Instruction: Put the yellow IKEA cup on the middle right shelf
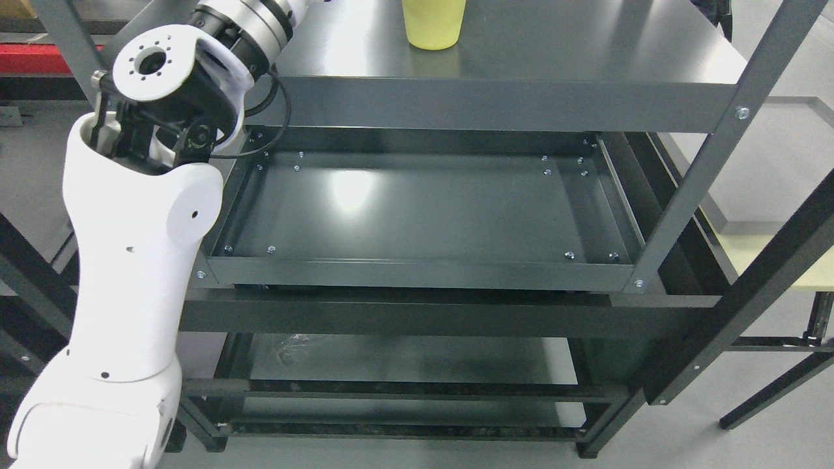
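A grey steel rack (508, 98) carries the cup (433, 25) on top; left hand hidden, fingers' state unknowable, so a blind reach could topple it.

— What stands on the dark grey metal shelving unit (508, 98)?
— On its upper shelf, at 12 o'clock, a yellow cup (433, 26) stands upright, cropped by the top edge.
— And below?
— The tray-like middle shelf (417, 208) at centre reflects light; a lower shelf (404, 361) sits at 6 o'clock.
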Available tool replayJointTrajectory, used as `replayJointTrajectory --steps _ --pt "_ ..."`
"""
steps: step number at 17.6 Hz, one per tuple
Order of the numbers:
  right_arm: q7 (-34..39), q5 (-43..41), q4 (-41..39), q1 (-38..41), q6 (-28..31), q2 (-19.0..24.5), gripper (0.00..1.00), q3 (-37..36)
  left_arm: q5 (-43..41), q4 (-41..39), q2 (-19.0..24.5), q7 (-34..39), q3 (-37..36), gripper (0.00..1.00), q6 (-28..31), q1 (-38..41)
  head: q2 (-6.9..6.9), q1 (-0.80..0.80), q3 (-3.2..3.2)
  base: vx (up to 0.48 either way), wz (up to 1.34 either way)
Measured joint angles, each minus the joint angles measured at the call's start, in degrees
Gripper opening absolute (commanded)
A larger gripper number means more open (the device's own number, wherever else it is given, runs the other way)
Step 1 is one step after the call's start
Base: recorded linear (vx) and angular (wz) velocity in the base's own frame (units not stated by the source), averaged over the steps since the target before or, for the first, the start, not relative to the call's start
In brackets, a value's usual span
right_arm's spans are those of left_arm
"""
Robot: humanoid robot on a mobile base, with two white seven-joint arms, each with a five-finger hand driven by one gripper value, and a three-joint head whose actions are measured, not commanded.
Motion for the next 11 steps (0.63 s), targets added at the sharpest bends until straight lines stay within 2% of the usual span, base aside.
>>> replayJointTrajectory --steps 7,9,11 --pt "-0.14 0.00 0.00 0.00 0.18 0.00 0.99 0.00 3.59 -2.83 3.83 -26.54 -0.16 0.97 -6.75 2.11 0.00 0.00 0.00 -0.002 0.00" --pt "-0.26 0.00 0.00 0.00 0.19 0.00 0.99 0.00 4.44 -3.36 4.34 -32.06 -1.39 0.97 -9.99 3.95 0.00 0.00 0.00 -0.013 0.00" --pt "-0.28 0.00 0.00 0.00 0.19 0.00 0.99 0.00 4.95 -3.78 4.62 -34.57 -3.35 0.97 -13.55 6.32 0.00 0.00 0.00 -0.015 0.00"
